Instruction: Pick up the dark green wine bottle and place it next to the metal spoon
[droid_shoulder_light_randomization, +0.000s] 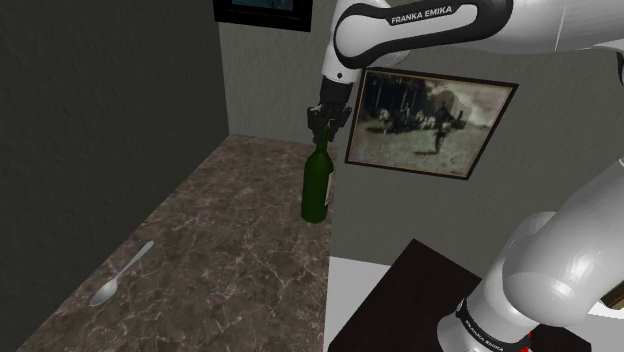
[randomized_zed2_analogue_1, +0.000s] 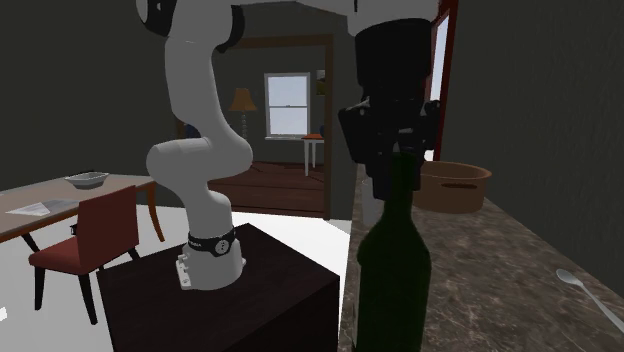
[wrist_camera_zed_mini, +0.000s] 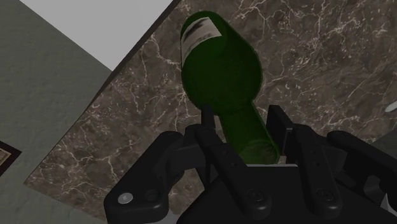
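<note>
Status: pick-up under way, placement not yet begun. The dark green wine bottle stands upright on the brown marbled counter, at the counter's far end and close to its edge on the shoulder view's right. Its base appears to rest on the surface, so I judge it not lifted. The metal spoon lies flat at the near end, toward the shoulder view's left and well apart from the bottle, with bare counter between them. The hand sits directly over the bottle top, pointing straight down. In the wrist view the two black fingers flank the bottle neck, one on each side just below the mouth. They are drawn in to about the neck's width, with no gap that I can make out on either side. Reading: the hand pinches the neck, though how firm the hold is cannot be judged from here. From the second exterior view the hand covers the top of the bottle, consistent with that. Remaining: lift the bottle, carry it along the counter to the near end, set it upright just beside the spoon, then release.
</note>
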